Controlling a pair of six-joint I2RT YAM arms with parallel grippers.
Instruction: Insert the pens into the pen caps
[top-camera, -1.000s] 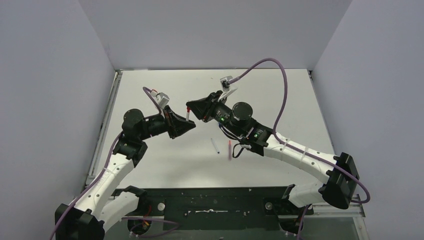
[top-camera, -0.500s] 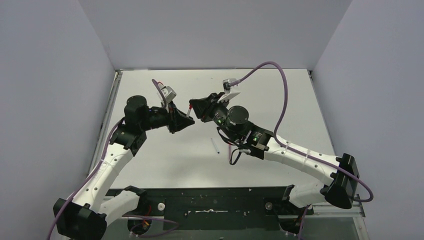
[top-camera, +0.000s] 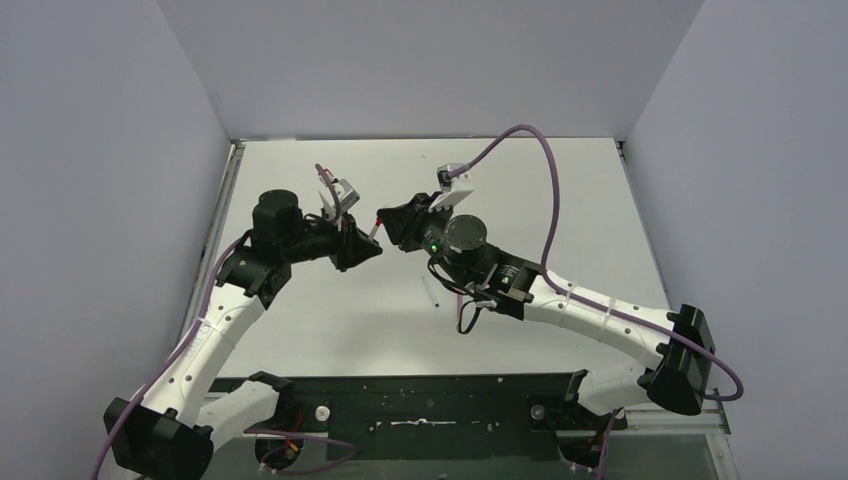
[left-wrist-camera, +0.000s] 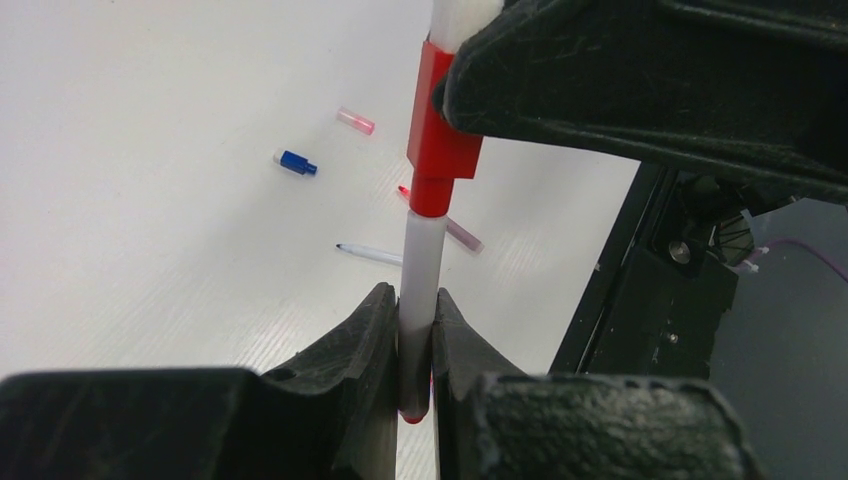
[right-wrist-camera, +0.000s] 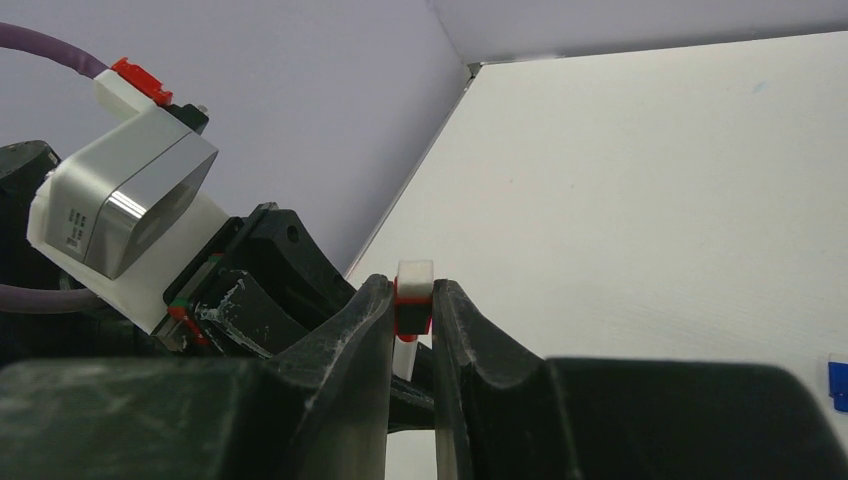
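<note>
My left gripper (top-camera: 366, 244) is shut on the lower end of a whitish, red-tipped pen (left-wrist-camera: 420, 270), which it holds upright in the air. The pen's upper end sits inside the red cap (left-wrist-camera: 440, 140). My right gripper (top-camera: 386, 222) is shut on that red cap (right-wrist-camera: 412, 312), with the pen barrel (right-wrist-camera: 404, 355) hanging below it. The two grippers meet tip to tip above the middle of the table. On the table lie the blue-tipped white pen (left-wrist-camera: 370, 254), also in the top view (top-camera: 430, 292), the pinkish-red pen (left-wrist-camera: 455, 230), the blue cap (left-wrist-camera: 295, 162) and the pale pink cap (left-wrist-camera: 356, 121).
The white table (top-camera: 560, 200) is walled in grey at the back and both sides. A black strip (top-camera: 430, 400) runs along its near edge. My right arm (top-camera: 560, 300) crosses above the loose pens. The blue cap also shows at the right wrist view's edge (right-wrist-camera: 838, 385).
Both wrists have turned and shifted slightly left, and the left gripper has dipped slightly. The pen and the red cap stay together between the two grippers.
</note>
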